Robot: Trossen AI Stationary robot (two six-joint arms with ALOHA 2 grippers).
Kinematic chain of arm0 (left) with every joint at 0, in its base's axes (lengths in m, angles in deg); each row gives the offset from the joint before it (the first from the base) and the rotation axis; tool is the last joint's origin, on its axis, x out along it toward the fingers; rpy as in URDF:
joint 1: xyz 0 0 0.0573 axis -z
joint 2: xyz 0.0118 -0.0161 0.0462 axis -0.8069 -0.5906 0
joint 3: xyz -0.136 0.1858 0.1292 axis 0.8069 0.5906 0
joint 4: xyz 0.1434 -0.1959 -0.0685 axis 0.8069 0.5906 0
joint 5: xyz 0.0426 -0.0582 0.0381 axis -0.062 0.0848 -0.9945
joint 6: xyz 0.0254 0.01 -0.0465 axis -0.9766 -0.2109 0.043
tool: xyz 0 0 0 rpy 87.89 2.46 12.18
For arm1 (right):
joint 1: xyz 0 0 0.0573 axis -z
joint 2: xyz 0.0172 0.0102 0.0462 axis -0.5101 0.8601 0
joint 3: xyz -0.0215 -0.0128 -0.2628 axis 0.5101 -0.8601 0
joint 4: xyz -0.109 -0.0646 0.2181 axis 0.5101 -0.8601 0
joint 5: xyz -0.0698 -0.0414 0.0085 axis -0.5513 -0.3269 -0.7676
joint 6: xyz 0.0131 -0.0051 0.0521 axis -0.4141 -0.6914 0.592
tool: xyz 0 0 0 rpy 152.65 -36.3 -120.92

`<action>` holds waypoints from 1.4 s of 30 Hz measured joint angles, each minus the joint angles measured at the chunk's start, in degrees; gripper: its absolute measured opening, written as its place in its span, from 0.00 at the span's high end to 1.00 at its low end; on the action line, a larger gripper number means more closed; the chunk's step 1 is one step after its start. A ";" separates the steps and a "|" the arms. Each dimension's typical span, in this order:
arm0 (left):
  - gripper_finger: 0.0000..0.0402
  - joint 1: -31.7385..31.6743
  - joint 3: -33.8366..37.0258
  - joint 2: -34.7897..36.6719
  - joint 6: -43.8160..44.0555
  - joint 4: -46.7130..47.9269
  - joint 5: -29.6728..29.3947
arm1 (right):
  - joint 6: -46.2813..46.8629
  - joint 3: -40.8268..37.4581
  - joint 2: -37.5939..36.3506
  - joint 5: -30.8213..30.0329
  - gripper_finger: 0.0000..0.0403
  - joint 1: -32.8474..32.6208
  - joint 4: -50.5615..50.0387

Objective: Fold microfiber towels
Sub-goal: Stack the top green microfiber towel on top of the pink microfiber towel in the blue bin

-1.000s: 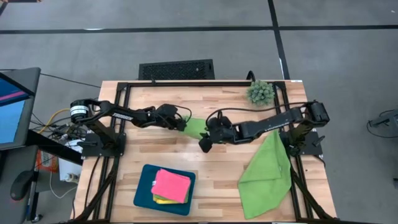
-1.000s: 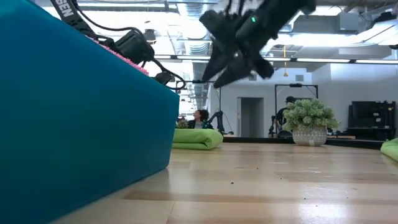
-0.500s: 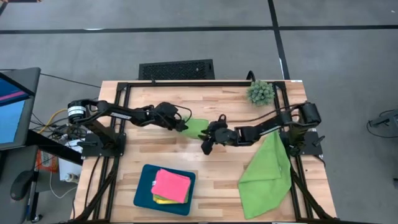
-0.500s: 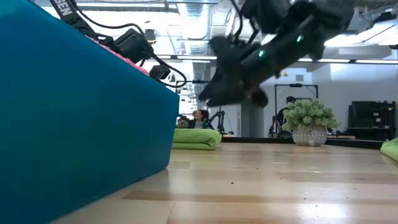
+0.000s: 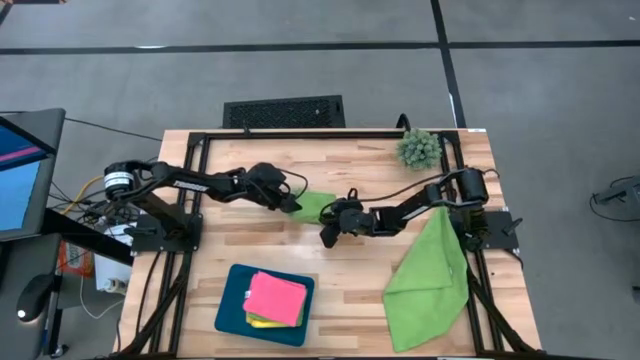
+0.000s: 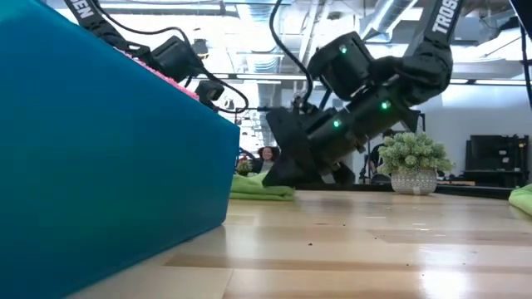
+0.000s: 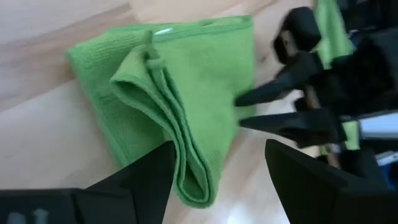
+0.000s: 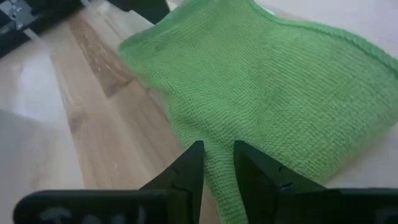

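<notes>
Even, bright overhead light. The low view glares at its ceiling lamps (image 6: 249,33). The teal tray (image 6: 100,158) looms blurred, close up.

White capital lettering, cut off by the frame edge, is showing on two dark robot arms in the low view: "TROSS" is running along the arm link (image 6: 439,25) at upper right, and "EN" is showing on the arm link (image 6: 86,10) at upper left. No other text is legible.
</notes>
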 joint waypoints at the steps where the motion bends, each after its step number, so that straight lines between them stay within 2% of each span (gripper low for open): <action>1: 0.40 -0.02 0.00 0.52 0.00 -0.07 0.29 | 0.31 0.00 0.01 0.05 0.72 0.00 -0.19; 10: 0.40 -2.63 0.02 12.55 -1.22 11.70 -0.11 | 1.40 0.04 -0.37 0.18 0.72 0.20 -0.92; 13: 0.40 -0.84 0.02 17.07 -1.69 10.86 -5.32 | 1.40 0.04 -0.37 0.19 0.72 0.20 -0.20; 16: 0.40 2.64 0.00 17.80 -2.19 7.96 -11.77 | 1.38 0.04 -0.58 0.20 0.72 0.20 2.05; 19: 0.45 5.57 -0.02 15.45 -4.53 3.80 -14.79 | 1.06 0.11 -1.31 0.03 0.72 0.14 5.28; 24: 0.61 7.34 0.02 7.73 -7.22 -4.81 -15.99 | 0.98 0.06 -1.24 -0.09 0.72 0.20 7.15; 30: 0.82 5.38 0.00 -1.88 -9.72 -14.67 -13.19 | 1.36 0.04 -1.24 -0.46 0.73 0.20 7.74; 35: 0.97 4.25 0.04 -7.71 -11.22 -15.10 -11.01 | 1.36 0.04 -1.24 -4.67 0.75 0.47 7.51; 42: 0.98 3.07 0.07 -10.73 -12.59 -14.83 -13.36 | 1.38 0.04 -0.49 -5.04 0.79 1.15 1.78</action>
